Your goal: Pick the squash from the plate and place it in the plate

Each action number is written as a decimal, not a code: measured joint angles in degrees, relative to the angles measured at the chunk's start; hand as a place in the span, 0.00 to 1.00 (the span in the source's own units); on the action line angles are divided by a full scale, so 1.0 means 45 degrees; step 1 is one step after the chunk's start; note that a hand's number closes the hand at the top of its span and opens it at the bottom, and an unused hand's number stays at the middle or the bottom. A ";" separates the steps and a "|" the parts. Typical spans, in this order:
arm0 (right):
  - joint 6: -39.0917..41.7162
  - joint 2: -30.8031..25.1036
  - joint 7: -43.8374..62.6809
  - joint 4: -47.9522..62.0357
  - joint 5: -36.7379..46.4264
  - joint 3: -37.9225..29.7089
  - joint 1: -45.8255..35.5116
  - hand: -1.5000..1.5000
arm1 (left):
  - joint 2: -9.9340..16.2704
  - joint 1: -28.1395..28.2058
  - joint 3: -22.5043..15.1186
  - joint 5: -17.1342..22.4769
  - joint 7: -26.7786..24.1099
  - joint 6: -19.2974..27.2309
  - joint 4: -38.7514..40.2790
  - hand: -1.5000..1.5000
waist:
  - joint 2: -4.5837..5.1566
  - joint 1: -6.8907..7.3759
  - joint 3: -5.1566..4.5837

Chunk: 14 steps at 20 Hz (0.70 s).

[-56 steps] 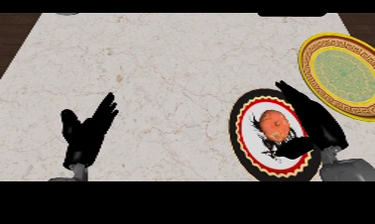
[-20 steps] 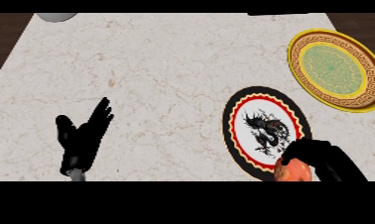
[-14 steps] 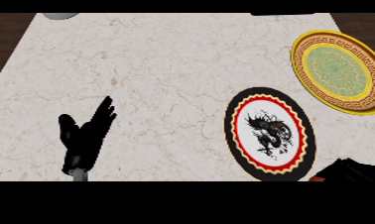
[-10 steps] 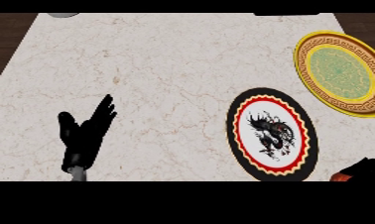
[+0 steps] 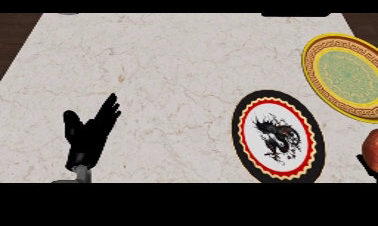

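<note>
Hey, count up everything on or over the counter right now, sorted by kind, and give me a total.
Plates: 2, the black-rimmed dragon plate and the yellow-rimmed green plate.
Squash: 1, an orange-red squash at the right edge, mostly out of view.
Hands: 2, the left hand open and resting, the right hand barely showing under the squash.
Other objects: 2, one black and one grey, partly in view at the far edge.
Total: 7.

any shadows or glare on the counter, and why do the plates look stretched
Head view: even, flat light on the marble counter, no glare, no clear cast shadows; wide-angle stretching near the image edge makes the black-rimmed plate and yellow plate look taller than wide; the squash is cut off at the right edge.
</note>
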 measured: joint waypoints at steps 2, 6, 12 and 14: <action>-0.0277 -0.0218 -0.0264 0.1489 0.0096 -0.0345 -0.1213 1.00 | -0.0055 0.0085 -0.0106 -0.0108 -0.0051 0.0034 -0.0050 0.50 | 0.0014 0.0079 0.0003; -0.0949 -0.0608 -0.1195 0.4830 0.0446 -0.0879 -0.3493 1.00 | -0.0068 -0.0166 -0.0057 -0.0087 -0.0073 -0.0041 0.0211 0.50 | 0.0044 0.0163 0.0010; -0.1446 -0.1589 -0.2565 0.9991 0.1001 -0.1270 -0.7116 1.00 | -0.0155 -0.0105 -0.0216 -0.0174 -0.0298 -0.0174 0.0313 0.50 | 0.0099 0.0348 0.0022; -0.1601 -0.1891 -0.3117 1.1597 0.1203 -0.1375 -0.8084 1.00 | -0.0114 -0.0218 -0.0170 -0.0149 -0.0317 -0.0244 0.0411 0.50 | 0.0127 0.0404 0.0028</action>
